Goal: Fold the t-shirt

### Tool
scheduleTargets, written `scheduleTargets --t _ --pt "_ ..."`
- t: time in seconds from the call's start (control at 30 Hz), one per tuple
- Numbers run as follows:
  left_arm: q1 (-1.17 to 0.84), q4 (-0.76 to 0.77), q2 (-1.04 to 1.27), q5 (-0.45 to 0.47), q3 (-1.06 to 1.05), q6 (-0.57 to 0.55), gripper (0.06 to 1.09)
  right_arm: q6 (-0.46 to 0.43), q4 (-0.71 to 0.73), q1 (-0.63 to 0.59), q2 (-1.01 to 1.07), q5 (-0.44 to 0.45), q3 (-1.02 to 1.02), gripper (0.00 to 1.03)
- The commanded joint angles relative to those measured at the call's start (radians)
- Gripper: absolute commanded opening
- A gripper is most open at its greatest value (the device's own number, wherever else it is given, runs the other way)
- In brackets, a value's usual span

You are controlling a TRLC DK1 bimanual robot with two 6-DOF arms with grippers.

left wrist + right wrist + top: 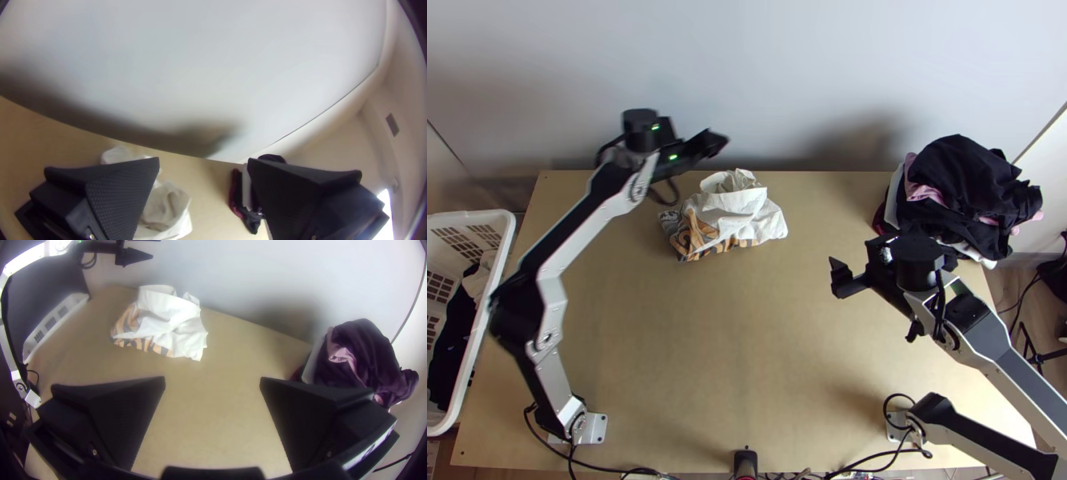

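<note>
The white t-shirt (735,210), with an orange and black print, lies bunched near the table's far edge, left of the middle. Its pale cloth (167,206) is partly hidden behind a finger in the left wrist view, and the whole bundle (167,322) shows in the right wrist view. My left gripper (707,146) is raised above and beyond the shirt, by the wall; its fingers (120,191) stand wide apart, holding nothing. My right gripper (837,278) hangs over the table to the right of the shirt, apart from it. In its wrist view this gripper (212,384) is open and unloaded.
A pile of dark, pink and white clothes (963,188) sits at the table's far right corner. Beyond the left edge stands a white laundry basket (487,220) with dark and pale cloth inside. A wall (747,80) rises behind the table. Cables run along the near edge.
</note>
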Motion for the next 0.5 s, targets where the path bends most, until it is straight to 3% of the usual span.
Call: scheduleTargets --t 0.0,0.07,0.1,0.17,0.23,0.27,0.47 --pt "0.1 -0.03 -0.193 -0.003 -0.287 0.154 1.02 -0.001 0.012 0.014 0.007 -0.003 -0.003 0.99" --pt "0.118 -0.033 -0.244 -0.003 -0.36 0.18 0.98 -0.003 0.021 0.021 0.014 -0.003 -0.003 0.99" --pt "0.126 -0.033 -0.261 -0.003 -0.392 0.192 0.89 -0.003 0.023 0.024 0.019 -0.003 -0.003 0.99" --pt "0.148 -0.039 -0.282 -0.005 -0.44 0.195 0.59 -0.001 0.03 0.031 0.028 -0.003 -0.002 0.97" --pt "0.161 -0.06 -0.287 -0.005 -0.466 0.197 0.17 -0.003 0.038 0.034 0.036 -0.003 0.0 0.97" --pt "0.166 -0.094 -0.285 -0.005 -0.471 0.206 0.1 -0.003 0.04 0.035 0.037 -0.003 0.0 0.97" --pt "0.129 -0.085 -0.336 -0.005 -0.596 0.237 0.09 -0.004 0.04 0.037 0.036 -0.002 0.0 0.97"
